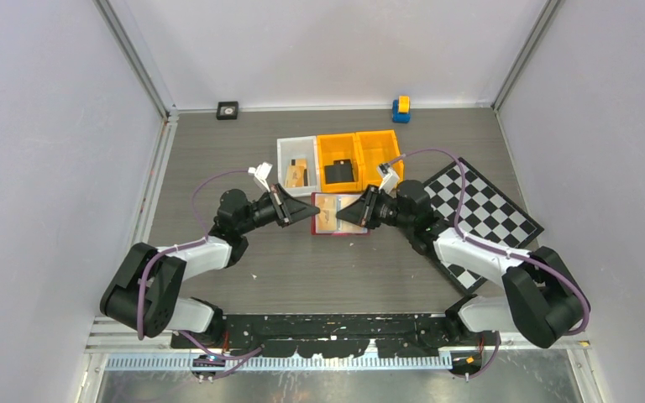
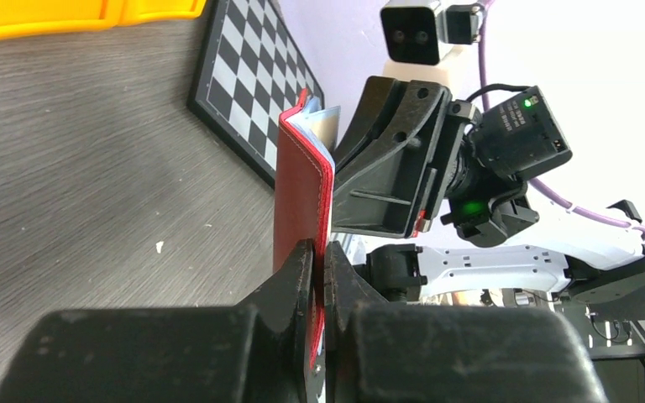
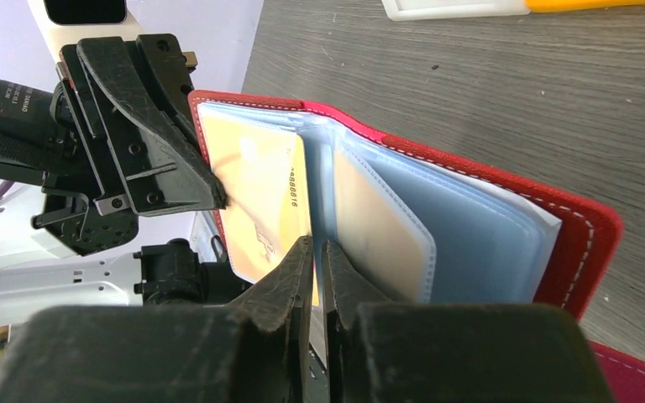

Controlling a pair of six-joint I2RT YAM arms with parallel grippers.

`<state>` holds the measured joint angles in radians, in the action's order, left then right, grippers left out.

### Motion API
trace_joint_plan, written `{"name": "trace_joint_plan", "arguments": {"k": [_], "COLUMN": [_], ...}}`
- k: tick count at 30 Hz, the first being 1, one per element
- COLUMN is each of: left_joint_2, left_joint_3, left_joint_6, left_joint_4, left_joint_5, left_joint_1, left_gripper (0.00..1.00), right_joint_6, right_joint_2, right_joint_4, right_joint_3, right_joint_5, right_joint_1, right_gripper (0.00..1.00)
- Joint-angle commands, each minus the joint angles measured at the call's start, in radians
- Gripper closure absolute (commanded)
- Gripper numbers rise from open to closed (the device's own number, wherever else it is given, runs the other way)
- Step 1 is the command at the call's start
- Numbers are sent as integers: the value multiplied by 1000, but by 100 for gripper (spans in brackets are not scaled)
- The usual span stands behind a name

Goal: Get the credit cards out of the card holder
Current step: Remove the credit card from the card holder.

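The right gripper point(image 3: 317, 256) has its jaws drawn almost together on the near edge of a clear sleeve point(image 3: 470, 243) of the red card holder point(image 3: 575, 243), which is held open above the table point(image 3: 487, 92) between the arms; whether a card is pinched cannot be told. Just left of those fingertips a tan credit card point(image 3: 256, 176) runs its long axis straight away from them, its embossed digits, mostly eights, only partly readable. Beyond, the left gripper point(image 2: 319, 269) is clamped on the red cover's edge, so the right arm looks placed to pull.
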<state>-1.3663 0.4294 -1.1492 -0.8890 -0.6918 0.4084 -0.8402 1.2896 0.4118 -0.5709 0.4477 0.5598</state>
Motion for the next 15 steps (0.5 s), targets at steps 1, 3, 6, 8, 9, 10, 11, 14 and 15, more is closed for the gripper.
{"name": "trace_joint_plan", "arguments": {"k": [1,3,6,8,9,10,11,14,15], "left_joint_2": [23,17,8,1,-3,-8,-12,-23,-26], "left_joint_3": [21,20,20,20,20,20,20,20,20], "left_joint_6": [-58,-68,-83,-91,-94,-96,-98,-107,-111], "left_joint_4": [-163,-188,-213,-226,-230,-234,-237,-253,-260], "left_joint_5": [-38,-42,-49,-50,-53,-54,-55,-57,-58], "left_joint_1": [4,3,4,5,4,3,3,3,3], "left_gripper": [100,100,100,100,100,100,100,100,100], "right_joint_6": [-20,-27,-47,-66,-75,-87,-98,-131,-148], "right_joint_2": [15,18,23,27,30,31,32,39,44], "right_joint_4": [60,70,109,150,171,194,218,289,316], "right_joint_3": [-43,-43,-35,-27,-23,-18,-12,2,6], "right_joint_5": [39,46,69,92,103,117,127,154,164], "right_joint_1": [-2,-2,-2,-3,-3,-5,-5,-8,-10], "right_gripper": [85,84,81,79,78,78,78,77,77]}}
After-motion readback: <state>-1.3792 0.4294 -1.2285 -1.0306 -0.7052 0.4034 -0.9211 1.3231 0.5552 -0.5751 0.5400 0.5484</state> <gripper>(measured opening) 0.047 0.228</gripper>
